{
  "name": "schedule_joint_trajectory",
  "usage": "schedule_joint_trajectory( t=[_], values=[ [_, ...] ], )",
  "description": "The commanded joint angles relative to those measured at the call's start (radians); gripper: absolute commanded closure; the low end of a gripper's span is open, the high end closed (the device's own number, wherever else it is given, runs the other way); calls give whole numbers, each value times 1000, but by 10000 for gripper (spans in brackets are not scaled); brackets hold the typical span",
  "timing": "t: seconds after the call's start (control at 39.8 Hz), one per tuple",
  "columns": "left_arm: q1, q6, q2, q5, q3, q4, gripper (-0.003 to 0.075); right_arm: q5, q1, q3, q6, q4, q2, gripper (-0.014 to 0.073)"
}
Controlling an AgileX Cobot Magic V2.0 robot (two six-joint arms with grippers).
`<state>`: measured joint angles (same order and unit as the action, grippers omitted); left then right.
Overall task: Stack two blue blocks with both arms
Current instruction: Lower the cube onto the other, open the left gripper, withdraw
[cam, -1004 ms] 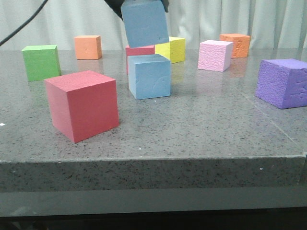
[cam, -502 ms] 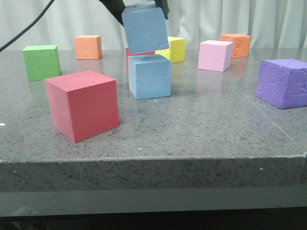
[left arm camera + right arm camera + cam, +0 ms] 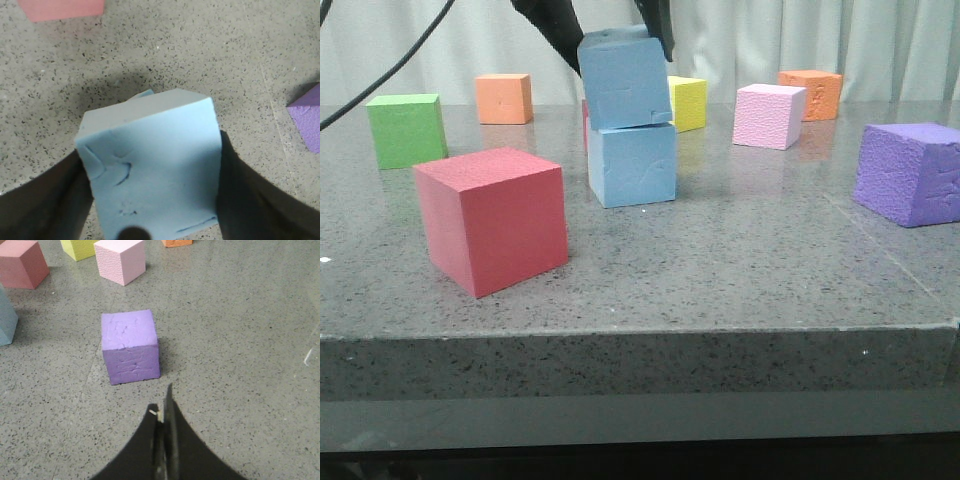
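Observation:
One blue block [image 3: 632,164] stands on the grey table [image 3: 740,270] near the middle. The second blue block [image 3: 624,77] rests tilted on top of it, held from above by my left gripper [image 3: 610,25], whose black fingers [image 3: 552,22] press its two sides. In the left wrist view that held blue block [image 3: 152,165] fills the space between the dark fingers [image 3: 47,200], and a corner of the lower block [image 3: 142,94] peeks out beyond it. My right gripper [image 3: 162,412] hovers shut and empty over bare table, close to the purple cube [image 3: 130,346].
Around the stack stand a red cube [image 3: 492,218] in front left, a green cube [image 3: 406,129], two orange cubes [image 3: 503,98] [image 3: 811,93], a yellow cube [image 3: 686,102], a pink cube [image 3: 768,115] and the purple cube [image 3: 910,172] at right. The table's front edge [image 3: 640,335] is near.
My left gripper has come down with the held blue block, from clearly above the lower block to resting tilted on its top.

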<state>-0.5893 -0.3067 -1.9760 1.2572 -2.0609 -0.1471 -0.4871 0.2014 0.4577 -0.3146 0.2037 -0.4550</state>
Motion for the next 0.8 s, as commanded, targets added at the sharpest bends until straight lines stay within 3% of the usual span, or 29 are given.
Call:
schedule_joint_trajectory(
  t=[0.0,0.78],
  values=[
    [-5,-1,51,16,-25,-14,239,70,-2,24,7,5,-2,662],
    [-5,23,51,16,-91,-14,139,70,-2,24,7,5,-2,662]
  ],
)
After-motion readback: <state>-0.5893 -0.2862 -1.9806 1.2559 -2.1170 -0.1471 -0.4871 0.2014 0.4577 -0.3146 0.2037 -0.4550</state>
